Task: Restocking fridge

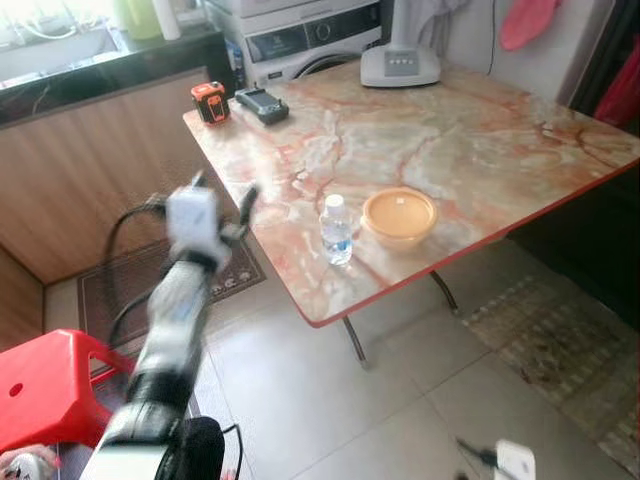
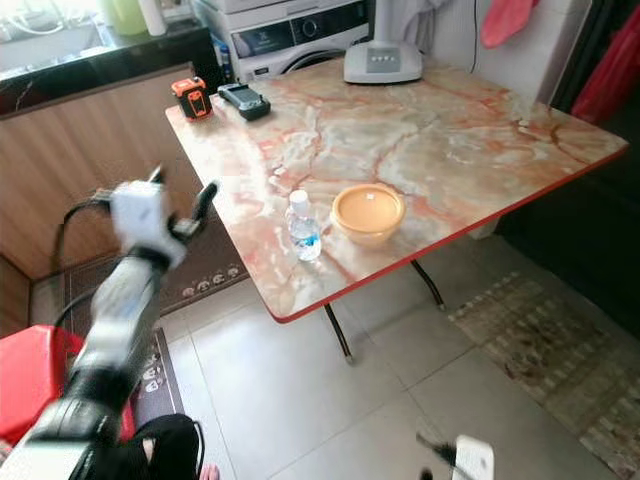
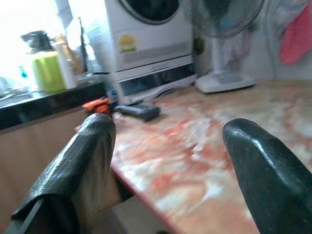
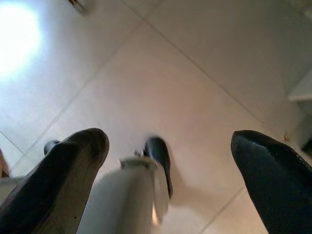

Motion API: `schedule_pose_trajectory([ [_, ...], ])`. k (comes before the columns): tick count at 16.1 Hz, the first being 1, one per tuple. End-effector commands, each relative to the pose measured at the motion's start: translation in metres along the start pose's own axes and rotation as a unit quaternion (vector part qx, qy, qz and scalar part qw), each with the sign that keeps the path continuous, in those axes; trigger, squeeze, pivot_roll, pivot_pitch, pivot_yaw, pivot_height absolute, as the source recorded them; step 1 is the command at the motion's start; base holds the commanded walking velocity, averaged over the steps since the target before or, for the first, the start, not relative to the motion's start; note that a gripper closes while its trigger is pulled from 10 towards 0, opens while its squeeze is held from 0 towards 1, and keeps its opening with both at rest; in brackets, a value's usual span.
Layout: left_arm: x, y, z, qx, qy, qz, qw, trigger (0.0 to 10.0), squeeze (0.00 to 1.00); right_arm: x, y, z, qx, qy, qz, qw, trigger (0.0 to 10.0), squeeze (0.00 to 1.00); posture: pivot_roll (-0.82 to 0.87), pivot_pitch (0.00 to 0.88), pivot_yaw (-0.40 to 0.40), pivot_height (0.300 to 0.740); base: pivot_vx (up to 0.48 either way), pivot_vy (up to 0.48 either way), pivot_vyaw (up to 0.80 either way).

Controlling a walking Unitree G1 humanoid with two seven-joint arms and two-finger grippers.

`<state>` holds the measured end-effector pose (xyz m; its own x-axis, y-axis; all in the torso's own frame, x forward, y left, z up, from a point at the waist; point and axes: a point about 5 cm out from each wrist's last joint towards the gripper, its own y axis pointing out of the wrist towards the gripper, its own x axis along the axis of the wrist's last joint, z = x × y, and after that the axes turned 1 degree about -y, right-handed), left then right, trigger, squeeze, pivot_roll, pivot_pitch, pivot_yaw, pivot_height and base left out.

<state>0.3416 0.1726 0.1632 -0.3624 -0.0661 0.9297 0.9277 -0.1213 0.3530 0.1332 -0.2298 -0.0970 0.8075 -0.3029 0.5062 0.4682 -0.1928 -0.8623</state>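
Note:
A small clear water bottle point(image 1: 336, 232) with a blue label stands upright near the front edge of the marble table point(image 1: 470, 130). Just right of it sits an orange bowl point(image 1: 399, 216). My left gripper point(image 1: 222, 193) is raised off the table's left edge, well left of the bottle and apart from it. In the left wrist view its fingers point(image 3: 80, 161) stand wide apart with nothing between them, looking along the tabletop. My right gripper point(image 4: 168, 165) hangs low over the tiled floor, open and holding nothing.
At the table's far corner lie an orange tape measure point(image 1: 210, 102) and a black device point(image 1: 262, 104); a fan base point(image 1: 400, 66) stands at the back. A wooden counter point(image 1: 100, 160), a washing machine point(image 1: 310, 35), a red stool point(image 1: 45, 385) and a doormat point(image 1: 130, 285) surround me.

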Motion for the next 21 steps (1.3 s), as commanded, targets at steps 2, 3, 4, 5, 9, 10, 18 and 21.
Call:
schedule_pose_trajectory([
  [2, 0.003, -0.013, 0.0, 0.0, 0.011, -0.002, 1.0, 10.0, 0.0, -0.02, -0.004, -0.001, -0.012, 0.018, 0.015, 1.0, 10.0, 0.0, -0.14, 0.0, 0.119, 0.74, 0.0, 0.0, 0.0],
  [3, 0.004, -0.019, -0.005, -0.003, 0.009, -0.002, 1.0, 10.0, 0.0, -0.026, -0.005, -0.003, -0.02, 0.028, 0.017, 0.999, 10.0, 0.0, -0.13, 0.0, 0.119, 0.74, 0.0, 0.0, 0.0],
  [4, 0.004, -0.028, -0.015, -0.013, 0.008, -0.002, 1.0, 10.0, 0.0, -0.034, -0.008, -0.006, -0.031, 0.042, 0.02, 0.998, 10.0, 0.0, -0.13, 0.0, 0.119, 0.74, 0.0, 0.0, 0.0],
  [5, 0.0, -0.038, -0.025, -0.029, 0.016, 0.004, 0.999, 10.0, 0.0, -0.039, -0.01, -0.009, -0.048, 0.044, 0.017, 0.998, 10.0, 0.0, -0.15, 0.0, 0.125, 0.74, 0.0, 0.0, 0.0],
  [9, 0.005, -0.068, -0.044, -0.021, -0.013, 0.022, 0.999, 10.0, 0.0, -0.048, -0.014, -0.015, -0.055, 0.065, 0.011, 0.996, 10.0, 0.0, -0.12, 0.0, 0.111, 0.74, 0.0, 0.0, 0.0],
  [10, 0.01, -0.064, -0.046, -0.016, -0.017, 0.011, 1.0, 10.0, 0.0, -0.048, -0.014, -0.015, -0.049, 0.055, 0.013, 0.997, 10.0, 0.0, -0.11, 0.0, 0.096, 0.74, 0.0, 0.0, 0.0],
  [18, 0.025, -0.045, -0.045, -0.032, -0.043, 0.012, 0.998, 10.0, 0.0, -0.049, -0.014, -0.014, -0.054, 0.062, 0.009, 0.997, 10.0, 0.0, -0.08, 0.0, 0.098, 0.74, 0.0, 0.0, 0.0],
  [21, 0.034, -0.033, -0.044, -0.033, -0.048, -0.003, 0.998, 10.0, 0.0, -0.049, -0.014, -0.012, -0.045, 0.064, 0.004, 0.997, 10.0, 0.0, -0.08, 0.0, 0.094, 0.74, 0.0, 0.0, 0.0],
])
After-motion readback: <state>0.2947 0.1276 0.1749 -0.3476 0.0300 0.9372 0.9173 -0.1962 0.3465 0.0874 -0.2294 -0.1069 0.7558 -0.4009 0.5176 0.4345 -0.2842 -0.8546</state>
